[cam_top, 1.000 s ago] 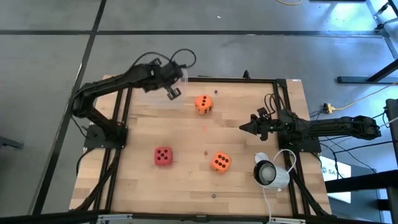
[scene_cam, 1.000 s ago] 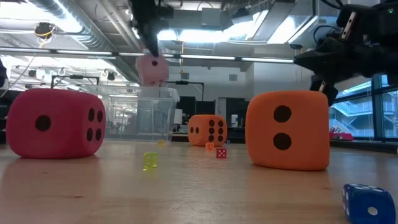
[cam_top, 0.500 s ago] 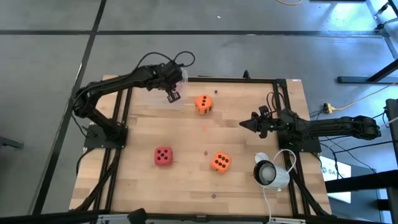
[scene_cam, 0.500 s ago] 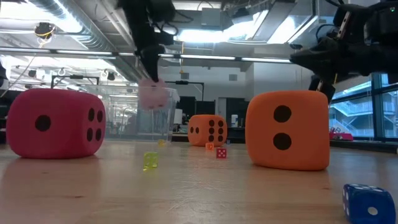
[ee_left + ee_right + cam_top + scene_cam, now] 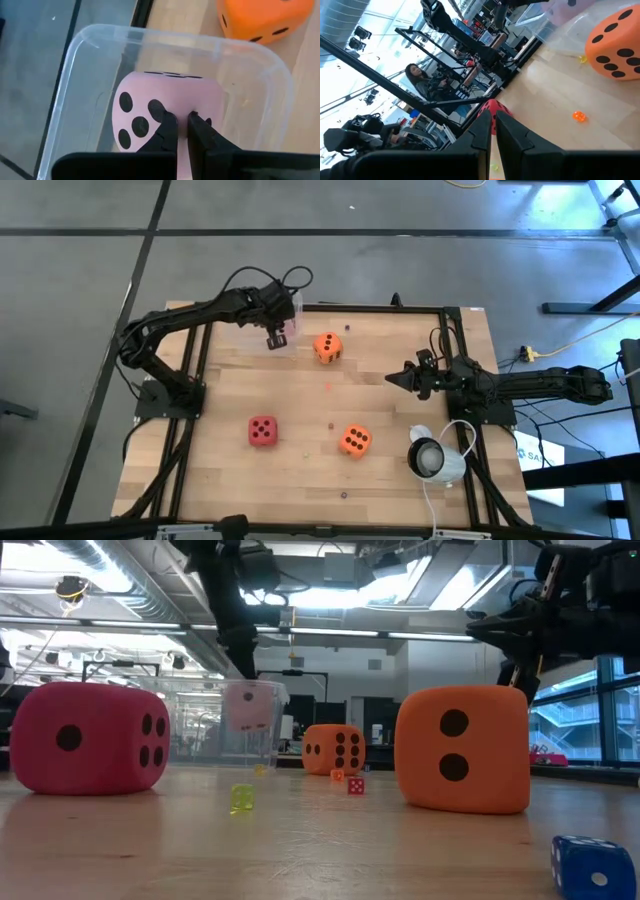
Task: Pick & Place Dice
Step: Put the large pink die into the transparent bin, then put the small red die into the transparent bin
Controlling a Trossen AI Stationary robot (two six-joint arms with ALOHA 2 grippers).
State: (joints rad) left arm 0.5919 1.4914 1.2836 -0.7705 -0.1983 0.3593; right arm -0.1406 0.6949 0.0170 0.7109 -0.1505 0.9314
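No readable text, label, brand or number is showing anywhere except the letters "SA" on the white item at the right; the dice [image 5: 327, 346] are showing only pips

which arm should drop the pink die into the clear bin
Left. The left gripper is shut on the pink die, already inside the clear bin. The right gripper hangs shut and empty over mid-table.

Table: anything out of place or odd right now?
Nothing damaged or spilled. The only stray items are tiny dice among the big ones: yellow, orange, red and blue ones. Left gripper pinches the pink die inside the clear bin.
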